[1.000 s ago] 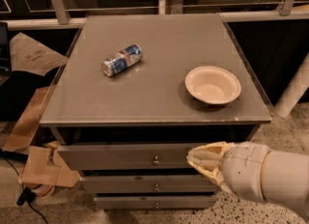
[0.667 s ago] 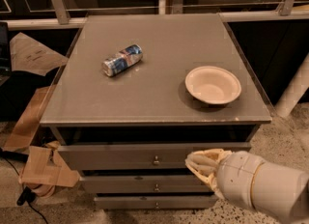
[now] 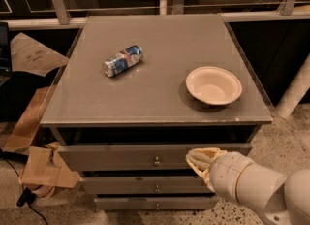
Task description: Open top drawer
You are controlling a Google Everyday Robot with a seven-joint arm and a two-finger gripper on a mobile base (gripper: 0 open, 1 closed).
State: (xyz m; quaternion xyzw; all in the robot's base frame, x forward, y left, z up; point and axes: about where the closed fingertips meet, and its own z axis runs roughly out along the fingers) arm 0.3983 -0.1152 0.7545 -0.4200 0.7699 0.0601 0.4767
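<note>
The top drawer [image 3: 121, 155] is the widest grey front under the cabinet top, with a small round metal knob [image 3: 156, 161] at its centre. It looks shut or nearly shut. My gripper [image 3: 197, 160] comes in from the lower right on a white arm [image 3: 252, 185]. Its pale fingertips sit in front of the right part of the top drawer front, to the right of the knob and apart from it.
The grey cabinet top [image 3: 155, 107] carries a lying blue-and-silver can [image 3: 122, 60] and a white bowl [image 3: 213, 85]. Two narrower drawer fronts [image 3: 145, 186] lie below. Brown cardboard pieces [image 3: 41, 166] and a cable lie on the floor at the left.
My gripper and arm have moved a little to the left and down, staying in front of the top drawer front. The drawers have not moved.
</note>
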